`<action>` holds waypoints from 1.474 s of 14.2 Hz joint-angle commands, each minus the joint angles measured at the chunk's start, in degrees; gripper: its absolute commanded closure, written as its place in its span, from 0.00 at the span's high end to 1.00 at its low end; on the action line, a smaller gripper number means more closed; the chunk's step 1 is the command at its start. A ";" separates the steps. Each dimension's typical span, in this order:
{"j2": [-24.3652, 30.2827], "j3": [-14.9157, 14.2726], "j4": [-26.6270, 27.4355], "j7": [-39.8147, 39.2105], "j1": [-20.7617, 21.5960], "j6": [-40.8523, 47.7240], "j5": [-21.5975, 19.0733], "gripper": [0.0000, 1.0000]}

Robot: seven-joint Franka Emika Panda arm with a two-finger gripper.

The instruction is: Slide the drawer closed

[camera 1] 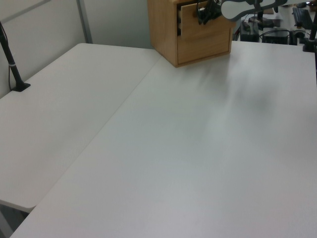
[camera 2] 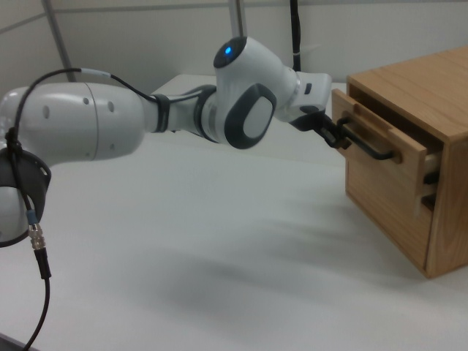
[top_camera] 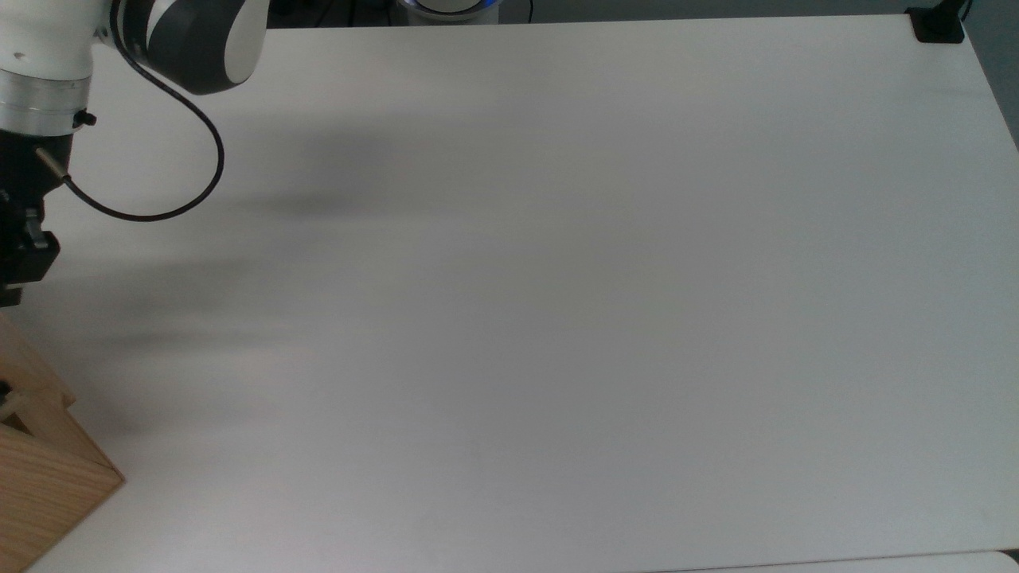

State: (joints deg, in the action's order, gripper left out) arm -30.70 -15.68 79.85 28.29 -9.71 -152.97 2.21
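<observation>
The light-wood drawer (camera 2: pixel 380 142) with its black bar handle (camera 2: pixel 363 143) stands slightly out in the right view, the black gripper (camera 2: pixel 335 136) at that handle, grip unclear, the top view showing only its cabinet corner (top_camera: pixel 40 469)

Arm (top_camera: pixel 48 48) at top view's left edge; cabinet corner (top_camera: pixel 48 477) bottom-left; white table (top_camera: pixel 557 318).
</observation>
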 commanded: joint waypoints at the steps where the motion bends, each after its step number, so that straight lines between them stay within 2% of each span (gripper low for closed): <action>1: -2.96 -1.45 -1.45 -1.48 -0.31 -7.15 -0.36 0.24; 13: -3.23 -2.51 -1.36 -2.71 -0.66 -9.80 -0.19 0.25; 16: -3.31 -2.68 -1.45 -3.06 -0.92 -10.06 1.74 0.25; 21: -3.84 -4.79 -1.45 -3.06 -0.92 -15.60 2.10 0.25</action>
State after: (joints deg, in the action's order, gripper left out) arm -34.26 -18.61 79.61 25.84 -10.48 -164.65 3.48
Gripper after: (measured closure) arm 0.749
